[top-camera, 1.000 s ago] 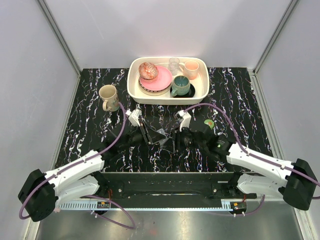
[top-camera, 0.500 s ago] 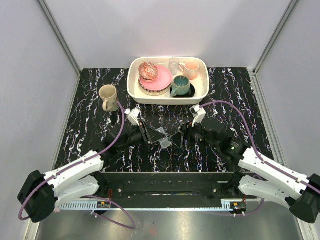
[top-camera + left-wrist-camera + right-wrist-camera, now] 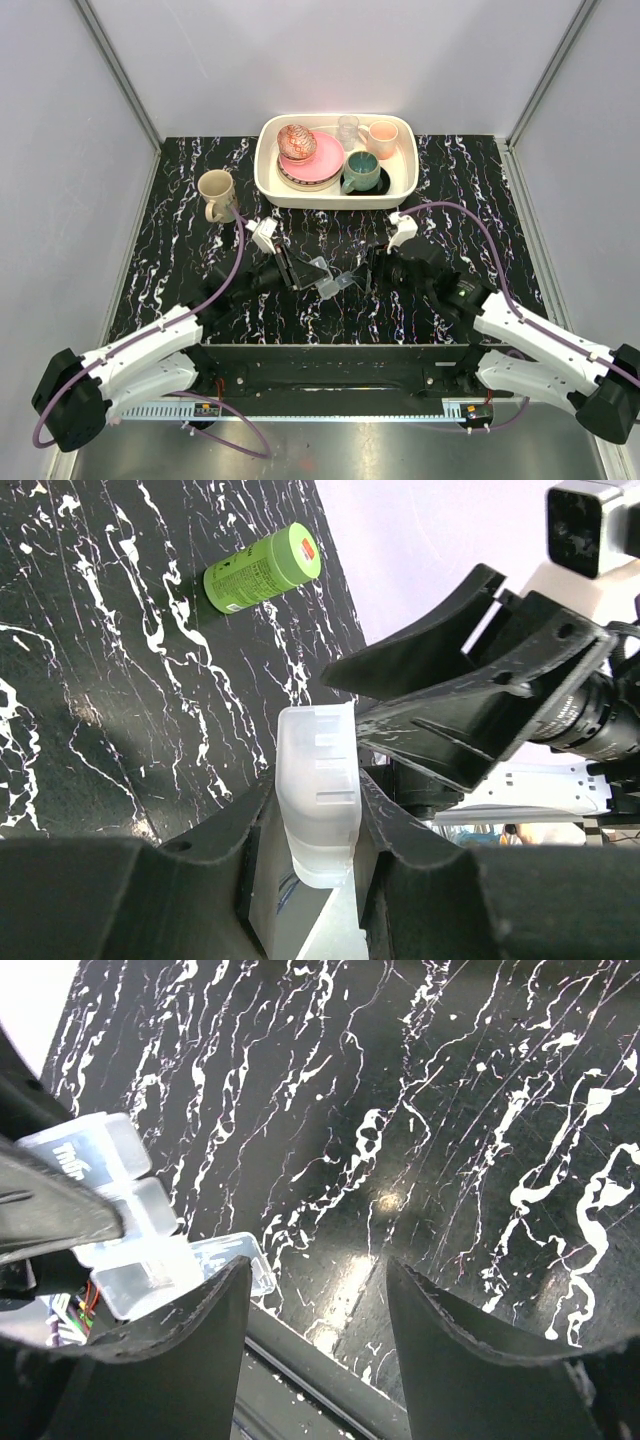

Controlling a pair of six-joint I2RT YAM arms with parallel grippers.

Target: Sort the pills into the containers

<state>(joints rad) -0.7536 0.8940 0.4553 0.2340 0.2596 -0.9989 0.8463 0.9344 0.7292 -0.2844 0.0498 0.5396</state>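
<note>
Firmly within the clenched left end effector (image 3: 316, 825), the containers (image 3: 318, 765); right end effector (image 3: 315, 1310) released, just beside.

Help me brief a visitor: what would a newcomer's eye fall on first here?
The white tub of colourful crockery at the far edge of the table stands out first. Mid-table, the left gripper is shut on the clear strip of containers, the open right gripper close beside it. A bright green bottle stands upright nearby.
</note>
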